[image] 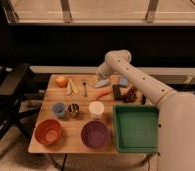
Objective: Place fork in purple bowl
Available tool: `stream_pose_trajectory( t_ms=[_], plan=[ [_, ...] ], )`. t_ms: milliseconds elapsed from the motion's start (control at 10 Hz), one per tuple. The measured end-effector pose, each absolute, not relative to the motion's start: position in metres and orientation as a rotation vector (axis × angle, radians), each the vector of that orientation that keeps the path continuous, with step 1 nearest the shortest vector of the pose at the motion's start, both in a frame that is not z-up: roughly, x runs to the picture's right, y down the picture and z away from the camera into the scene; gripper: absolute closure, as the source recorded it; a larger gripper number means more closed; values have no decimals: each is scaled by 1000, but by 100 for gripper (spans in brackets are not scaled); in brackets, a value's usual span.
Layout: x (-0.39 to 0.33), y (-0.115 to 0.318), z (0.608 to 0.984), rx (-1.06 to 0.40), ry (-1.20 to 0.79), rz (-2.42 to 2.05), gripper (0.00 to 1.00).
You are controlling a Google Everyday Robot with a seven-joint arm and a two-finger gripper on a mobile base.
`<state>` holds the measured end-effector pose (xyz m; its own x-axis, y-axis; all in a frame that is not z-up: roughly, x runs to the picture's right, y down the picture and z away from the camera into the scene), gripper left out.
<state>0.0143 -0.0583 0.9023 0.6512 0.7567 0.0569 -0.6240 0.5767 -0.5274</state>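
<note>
The fork lies flat on the table in the back row, a thin dark sliver just right of the pale yellow wedge and left of the carrot. Nothing touches it, so it has not yet been picked up. The purple bowl sits in the front row, well apart from the fork, beside the orange-red bowl and next to the green tray. Between the two rows stand the blue cup, the metal cup and the white cup, which a carried fork would probably have to pass over.

The gripper hangs well above the back of the table, just right of the fork and above the carrot's end. It seems placed for a reach toward the fork. Whether its jaws are apart or together I cannot tell. Because the fork is so slim and lies flat, the grasp likely calls for a careful, well-centred descent.
</note>
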Motion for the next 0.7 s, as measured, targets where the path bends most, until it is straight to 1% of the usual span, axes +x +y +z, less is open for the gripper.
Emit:
stream_pose_trajectory(
  t_ms=[100,700],
  plan=[
    [14,-55,909,-510,-289,834,35],
    [14,-55,913,-521,-286,843,35]
  ],
)
